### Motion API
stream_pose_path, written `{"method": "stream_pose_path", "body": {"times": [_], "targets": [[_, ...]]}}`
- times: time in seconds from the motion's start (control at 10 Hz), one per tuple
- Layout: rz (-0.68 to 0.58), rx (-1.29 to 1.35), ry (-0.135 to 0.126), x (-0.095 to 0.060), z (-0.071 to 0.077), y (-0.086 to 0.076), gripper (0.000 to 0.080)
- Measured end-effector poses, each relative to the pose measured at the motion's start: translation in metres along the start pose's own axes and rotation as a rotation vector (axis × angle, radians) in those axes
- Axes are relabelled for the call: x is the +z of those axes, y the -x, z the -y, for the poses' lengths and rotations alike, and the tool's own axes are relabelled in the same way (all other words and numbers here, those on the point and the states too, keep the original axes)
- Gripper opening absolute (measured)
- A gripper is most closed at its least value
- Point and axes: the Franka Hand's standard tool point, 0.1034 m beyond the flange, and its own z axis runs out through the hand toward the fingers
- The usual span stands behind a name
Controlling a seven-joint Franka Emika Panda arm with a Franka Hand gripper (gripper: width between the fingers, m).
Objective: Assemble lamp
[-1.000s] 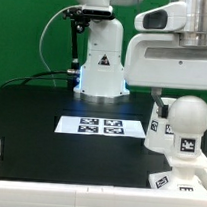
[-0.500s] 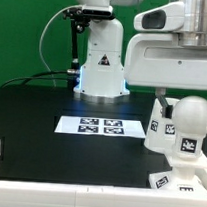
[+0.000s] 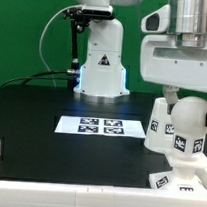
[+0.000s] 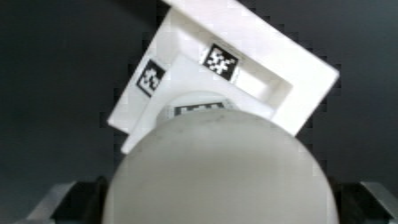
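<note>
White bulb [image 4: 222, 160] grasped in the hand [image 4: 215, 204], above the base block [image 4: 240, 70], shade [image 3: 157, 125] just beside, marker board [image 3: 98, 125] near.

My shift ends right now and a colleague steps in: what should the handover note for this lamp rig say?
Claw: closed on the bulb. In the wrist view its fingers flank the bulb.
Parts: the bulb is at the exterior view's right, with what looks like the shade standing beside it. The base is under the bulb. The marker board is mid-table.
Done: the bulb stands in the base, and the shade is not on the bulb.
Left: probably finish screwing the bulb into the base, then fit the shade.
</note>
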Motion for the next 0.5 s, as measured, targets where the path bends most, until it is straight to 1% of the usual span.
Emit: {"method": "stream_pose_path", "body": {"times": [0.1, 0.2, 0.3, 0.4, 0.5], "targets": [[0.025, 0.155, -0.029, 0.0003, -0.0010, -0.0001, 0.0576], [0.035, 0.195, -0.036, 0.0005, -0.0017, -0.0003, 0.0576], [0.035, 0.187, -0.036, 0.0010, -0.0015, 0.0006, 0.0576], [0.034, 0.152, -0.036, 0.0014, -0.0018, 0.0004, 0.0674], [0.027, 0.086, -0.030, 0.0015, -0.0024, 0.0001, 0.0674]]}}
